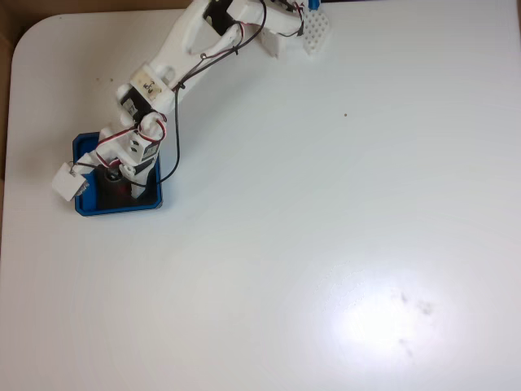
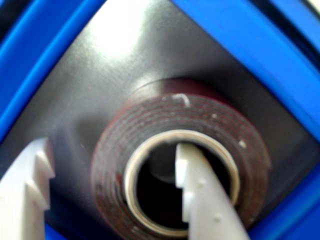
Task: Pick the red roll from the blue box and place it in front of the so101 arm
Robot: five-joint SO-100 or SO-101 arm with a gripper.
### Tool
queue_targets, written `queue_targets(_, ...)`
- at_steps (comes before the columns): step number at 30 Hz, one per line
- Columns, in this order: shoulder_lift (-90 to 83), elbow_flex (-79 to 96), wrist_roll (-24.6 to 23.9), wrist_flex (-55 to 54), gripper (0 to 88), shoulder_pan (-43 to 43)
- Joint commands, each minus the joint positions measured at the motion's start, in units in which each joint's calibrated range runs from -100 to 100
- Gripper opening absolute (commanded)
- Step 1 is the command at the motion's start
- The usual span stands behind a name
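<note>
Fingers [image 2: 115, 185] straddling red roll [image 2: 150, 130] wall, inside blue box [image 2: 260, 55]

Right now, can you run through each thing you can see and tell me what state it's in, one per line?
red roll: lying flat on the blue box's dark floor, not lifted.
blue box: upright near the table's left edge in the fixed view, holding the roll.
gripper: open, one finger inside the roll's core, the other outside.
so101 arm: stretched out over the box.

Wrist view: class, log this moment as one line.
pincer open | one finger inside red roll core, other outside | roll flat in blue box
</note>
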Motion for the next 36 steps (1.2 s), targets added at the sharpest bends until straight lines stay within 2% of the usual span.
queue_targets(1,-0.32,-2.99,0.31,-1.03,22.6,0.23)
queue_targets(12,-0.32,-3.08,0.40,-1.03,20.9,0.33)
queue_targets(21,-0.82,-2.99,0.31,-1.03,0.3,0.13)
queue_targets(31,-1.41,-3.35,0.40,-1.11,0.5,0.13)
queue_targets(36,-7.68,-2.72,0.22,-1.03,0.5,0.13)
